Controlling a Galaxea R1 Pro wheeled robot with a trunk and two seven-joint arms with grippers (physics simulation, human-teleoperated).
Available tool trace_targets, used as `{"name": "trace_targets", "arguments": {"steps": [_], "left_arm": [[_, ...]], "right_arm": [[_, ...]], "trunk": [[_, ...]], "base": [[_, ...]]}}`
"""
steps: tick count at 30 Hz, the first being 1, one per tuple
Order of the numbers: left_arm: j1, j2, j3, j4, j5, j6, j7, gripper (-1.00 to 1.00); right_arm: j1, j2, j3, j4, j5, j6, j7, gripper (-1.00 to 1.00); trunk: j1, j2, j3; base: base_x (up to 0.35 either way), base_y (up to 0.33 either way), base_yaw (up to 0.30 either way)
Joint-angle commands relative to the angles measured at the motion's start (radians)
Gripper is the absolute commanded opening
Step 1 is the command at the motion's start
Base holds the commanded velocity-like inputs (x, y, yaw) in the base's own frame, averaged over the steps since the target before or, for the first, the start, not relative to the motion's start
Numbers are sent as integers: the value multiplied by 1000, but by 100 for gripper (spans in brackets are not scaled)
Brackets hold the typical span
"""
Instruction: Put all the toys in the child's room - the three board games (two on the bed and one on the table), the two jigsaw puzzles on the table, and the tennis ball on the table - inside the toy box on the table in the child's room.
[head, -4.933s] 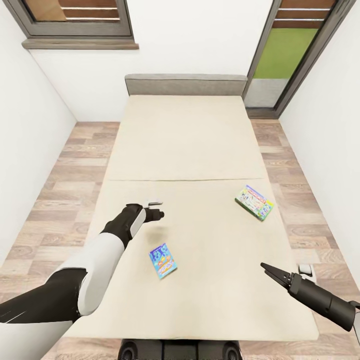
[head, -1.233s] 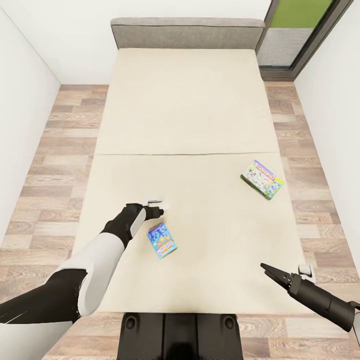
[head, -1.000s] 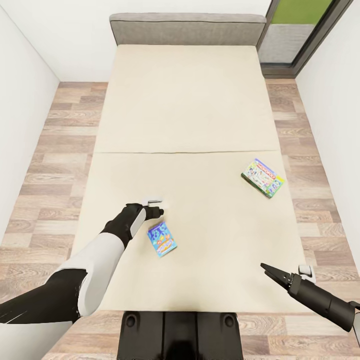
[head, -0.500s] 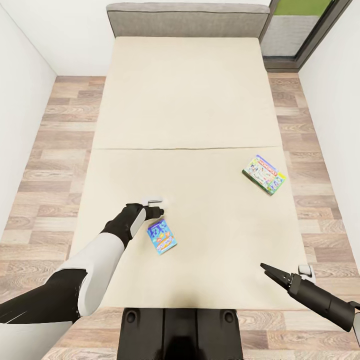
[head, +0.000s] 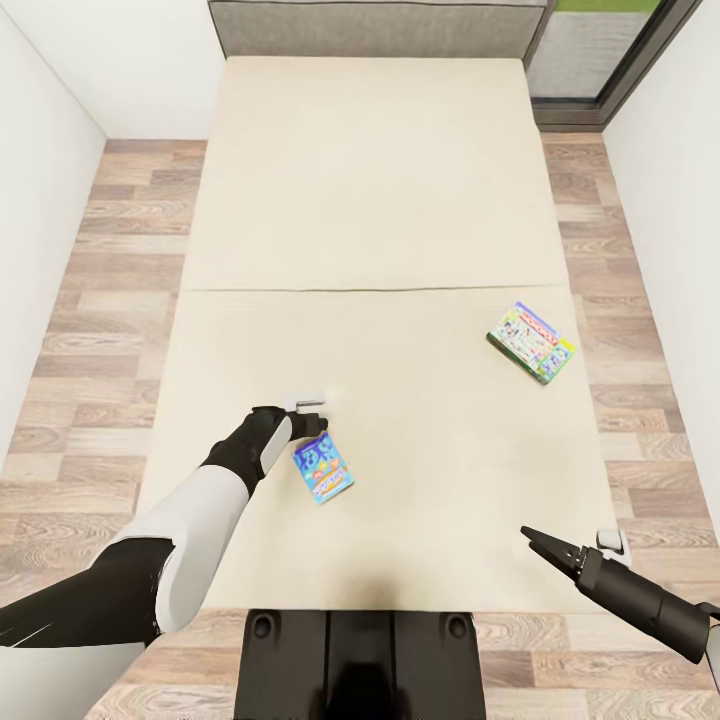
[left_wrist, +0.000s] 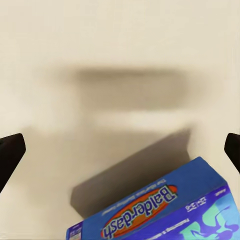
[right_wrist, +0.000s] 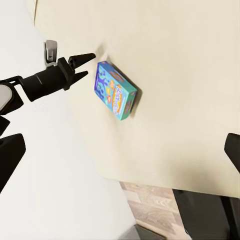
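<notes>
My left gripper (head: 318, 425) hangs over the bed (head: 370, 180), toward its near left corner, with the blue Balderdash box (head: 322, 468) lying flat just beyond the fingertips. In the left wrist view the two fingers stand wide apart at the picture's edges with nothing between them, and the Balderdash box (left_wrist: 165, 210) sits just short of the gap, one short end facing the opening. I judge it a light, stiff cardboard carton with a glossy printed lid (likely slippery on its broad faces), so I would close on the two long side walls near the middle, not on a corner, to keep it from pivoting. Further right, the second board game (head: 531, 342) lies flat near the bed's right edge, about level with the seam across the mattress, well apart from both arms. My right gripper (head: 535, 543) hovers by the near right corner of the bed; its fingers taper to a point, and I cannot tell whether they are truly together.
</notes>
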Motion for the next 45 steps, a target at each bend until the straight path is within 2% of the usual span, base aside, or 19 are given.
{"name": "trace_targets", "arguments": {"steps": [1,16,24,32,45], "left_arm": [[0,-1,6,-2,2,6,4,100],[-2,-1,6,-11,3,12,1,100],[-2,-1,6,-52,5,48,-1,100],[-2,-1,6,-100,6,93,-5,100],[-2,-1,6,-111,7,104,-9,100]], "right_arm": [[0,0,-1,0,3,3,6,100],[0,0,-1,0,4,3,6,100],[0,1,-1,0,6,3,6,100],[0,1,-1,0,7,3,6,100],[1,3,0,2,5,3,4,100]], "trunk": [[1,-2,-3],[1,-2,-27],[1,-2,-39],[1,-2,-43],[1,-2,-44]], "base": [[0,0,0],[0,0,0],[0,0,0],[0,0,0],[0,0,0]]}}
